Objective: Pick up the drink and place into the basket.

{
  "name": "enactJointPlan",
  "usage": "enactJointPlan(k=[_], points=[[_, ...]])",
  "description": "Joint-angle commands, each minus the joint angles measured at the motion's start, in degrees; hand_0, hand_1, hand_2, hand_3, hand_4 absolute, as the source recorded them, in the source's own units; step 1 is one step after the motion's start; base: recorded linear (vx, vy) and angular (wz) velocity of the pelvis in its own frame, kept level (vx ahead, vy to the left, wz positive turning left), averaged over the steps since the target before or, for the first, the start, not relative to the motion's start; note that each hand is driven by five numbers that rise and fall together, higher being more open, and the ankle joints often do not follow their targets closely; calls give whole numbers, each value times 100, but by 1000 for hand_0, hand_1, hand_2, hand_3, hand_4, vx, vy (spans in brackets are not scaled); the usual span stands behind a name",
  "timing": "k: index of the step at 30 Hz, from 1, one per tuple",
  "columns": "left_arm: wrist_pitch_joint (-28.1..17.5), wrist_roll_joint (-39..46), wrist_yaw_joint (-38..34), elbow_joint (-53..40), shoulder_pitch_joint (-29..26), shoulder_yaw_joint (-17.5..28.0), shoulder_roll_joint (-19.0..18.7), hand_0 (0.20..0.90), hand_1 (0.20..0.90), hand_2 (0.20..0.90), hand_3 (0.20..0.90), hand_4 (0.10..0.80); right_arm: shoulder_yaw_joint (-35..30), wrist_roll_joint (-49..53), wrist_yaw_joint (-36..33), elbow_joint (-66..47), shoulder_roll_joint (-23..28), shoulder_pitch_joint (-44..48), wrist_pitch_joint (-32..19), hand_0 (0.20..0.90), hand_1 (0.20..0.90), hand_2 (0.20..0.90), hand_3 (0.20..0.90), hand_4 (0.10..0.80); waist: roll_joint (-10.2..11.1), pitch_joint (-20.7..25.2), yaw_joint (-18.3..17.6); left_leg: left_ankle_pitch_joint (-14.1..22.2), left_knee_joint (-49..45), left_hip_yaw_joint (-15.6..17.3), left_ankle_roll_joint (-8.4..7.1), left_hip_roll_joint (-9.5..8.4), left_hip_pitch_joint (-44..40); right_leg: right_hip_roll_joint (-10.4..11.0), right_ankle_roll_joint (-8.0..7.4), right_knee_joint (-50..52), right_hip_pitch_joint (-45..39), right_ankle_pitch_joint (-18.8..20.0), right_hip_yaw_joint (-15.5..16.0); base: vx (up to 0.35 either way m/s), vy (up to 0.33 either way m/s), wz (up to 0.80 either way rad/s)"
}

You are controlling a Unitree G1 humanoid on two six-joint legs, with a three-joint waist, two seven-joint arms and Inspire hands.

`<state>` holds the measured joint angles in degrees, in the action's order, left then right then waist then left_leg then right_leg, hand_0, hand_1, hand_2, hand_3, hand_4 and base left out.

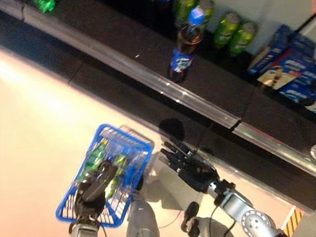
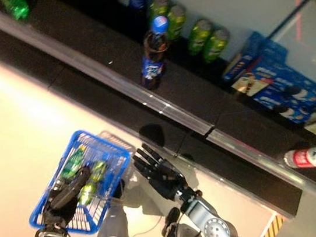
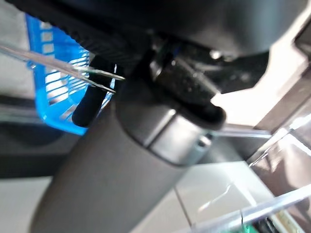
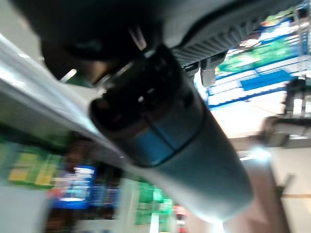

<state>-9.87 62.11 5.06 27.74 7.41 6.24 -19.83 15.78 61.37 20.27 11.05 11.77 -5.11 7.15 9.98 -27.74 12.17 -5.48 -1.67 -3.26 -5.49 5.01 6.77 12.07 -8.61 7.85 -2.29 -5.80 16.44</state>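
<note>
While my left robot hand (image 1: 96, 183) grips the blue basket (image 1: 123, 144) holding green bottles (image 2: 73, 161), my right robot hand (image 1: 185, 165) hangs open below the shelf (image 1: 137, 51); the cola drink (image 1: 186, 46) stands well beyond its fingertips.

Two green bottles (image 1: 102, 161) lie in one blue basket (image 1: 142, 150).

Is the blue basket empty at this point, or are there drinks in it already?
Not empty. The blue basket, held by the left hand, has green bottles lying inside it.
</note>
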Motion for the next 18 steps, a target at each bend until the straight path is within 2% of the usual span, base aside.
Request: enactJointPlan(k=[1,6,9,11,12,14,18], points=[[-816,-404,69,-406,88,-37,146,300,300,300,200,100,-127,-300,710,258,212,-421,-60,900,900,900,900,800,-471,1439,-373,-62,474,428,136,240,-559,105,-22,-388,67,794,-266,72,9,-36],[-595,-515,-78,1028,105,46,506,300,300,300,200,100,-438,-492,620,1324,-86,-523,-314,900,900,900,900,800,-609,1858,-617,-46,667,684,55,365,-841,132,-47,-717,-165,900,-394,50,-1,-27],[-194,-626,-193,2023,-15,185,683,300,300,300,200,100,-681,-1376,393,2603,-144,-353,-749,900,900,900,900,800,-698,2116,-788,30,667,863,-22,483,-963,122,-36,-900,-302,932,-447,40,-25,-17],[-51,-749,-219,2347,-86,195,702,300,300,300,200,100,-711,-1818,185,2980,-126,-256,-903,900,900,900,900,800,-717,2167,-818,45,667,905,-44,511,-990,124,-34,-940,-335,947,-443,14,-35,-5],[88,-959,-318,2949,-245,216,711,300,300,300,200,100,-745,-2716,-325,3780,-62,-70,-1261,900,900,900,900,800,-751,2258,-853,78,667,971,-78,538,-1034,137,-37,-977,-397,945,-406,18,-37,-7],[180,-1173,-363,3460,-368,275,728,300,300,300,200,100,-696,-3502,-871,4402,-14,55,-1443,900,900,900,900,800,-778,2318,-872,119,667,991,-89,546,-1084,154,-40,-1004,-455,939,-363,14,-24,-12],[354,-1461,-372,4147,-478,290,741,300,300,300,200,100,-823,-4003,-1435,5243,-43,95,-1528,900,900,900,900,800,-814,2429,-933,172,667,1055,-94,544,-1130,182,-58,-1073,-490,961,-341,-5,-20,-10]])
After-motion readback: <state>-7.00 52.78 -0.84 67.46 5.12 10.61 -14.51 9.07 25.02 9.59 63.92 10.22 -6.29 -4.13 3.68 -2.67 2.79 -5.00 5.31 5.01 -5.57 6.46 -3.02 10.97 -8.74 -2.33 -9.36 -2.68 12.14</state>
